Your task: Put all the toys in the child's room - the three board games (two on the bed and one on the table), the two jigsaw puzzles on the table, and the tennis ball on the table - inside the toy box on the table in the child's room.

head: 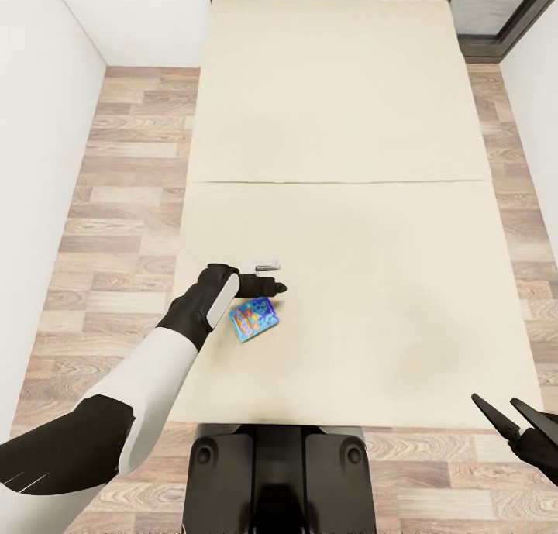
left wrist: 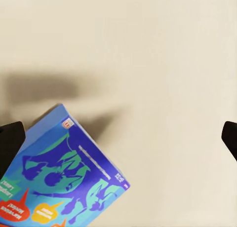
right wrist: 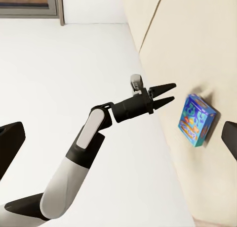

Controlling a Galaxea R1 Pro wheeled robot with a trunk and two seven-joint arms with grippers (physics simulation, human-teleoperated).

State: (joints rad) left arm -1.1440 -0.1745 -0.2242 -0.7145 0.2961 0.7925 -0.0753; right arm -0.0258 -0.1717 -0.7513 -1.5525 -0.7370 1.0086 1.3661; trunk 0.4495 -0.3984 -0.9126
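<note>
A blue board game box (head: 254, 319) with orange and green print lies flat on the cream bed (head: 341, 131), near its front left part. My left gripper (head: 277, 278) hovers just above and beyond the box, open, with nothing between its fingers. In the left wrist view the box (left wrist: 64, 177) lies below the gap, closer to one fingertip (left wrist: 11, 138). The right wrist view shows the left gripper (right wrist: 168, 94) beside the box (right wrist: 197, 119), apart from it. My right gripper (head: 494, 399) hangs open off the bed's front right corner.
Wooden floor (head: 116, 208) runs along both sides of the bed. A white wall (head: 39, 170) stands at the left. A dark window frame (head: 504, 15) is at the back right. My base (head: 279, 472) stands against the bed's front edge.
</note>
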